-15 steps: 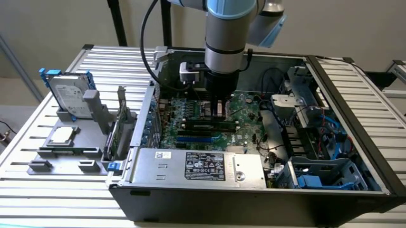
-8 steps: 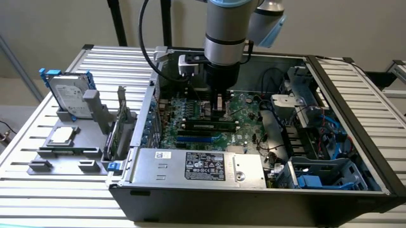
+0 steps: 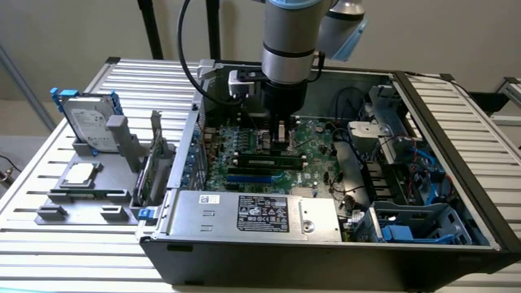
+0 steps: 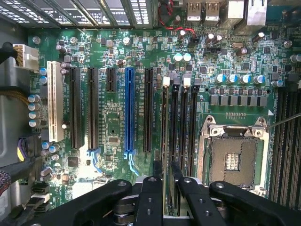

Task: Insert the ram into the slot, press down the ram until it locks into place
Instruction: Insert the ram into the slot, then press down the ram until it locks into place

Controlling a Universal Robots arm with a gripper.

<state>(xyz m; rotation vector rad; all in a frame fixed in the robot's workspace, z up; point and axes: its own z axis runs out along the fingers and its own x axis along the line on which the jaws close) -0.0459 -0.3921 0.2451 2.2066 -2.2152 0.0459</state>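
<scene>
Inside the PC case [image 3: 456,152], the ram [image 4: 165,141] was standing edge-down between the gripper's part-open fingers, aligned w/ 1 black slot [image 4: 165,117] for seating.

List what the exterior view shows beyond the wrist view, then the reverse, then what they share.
Exterior view adds: the arm, the computer case, the silver power supply, a hard drive on a grey fixture at the exterior view's left, and the ram seen along its length. Wrist view adds: the white slot, the processor socket and a row of capacitors. Shared: the green motherboard, the blue slot, the black memory slots and the tool.
</scene>
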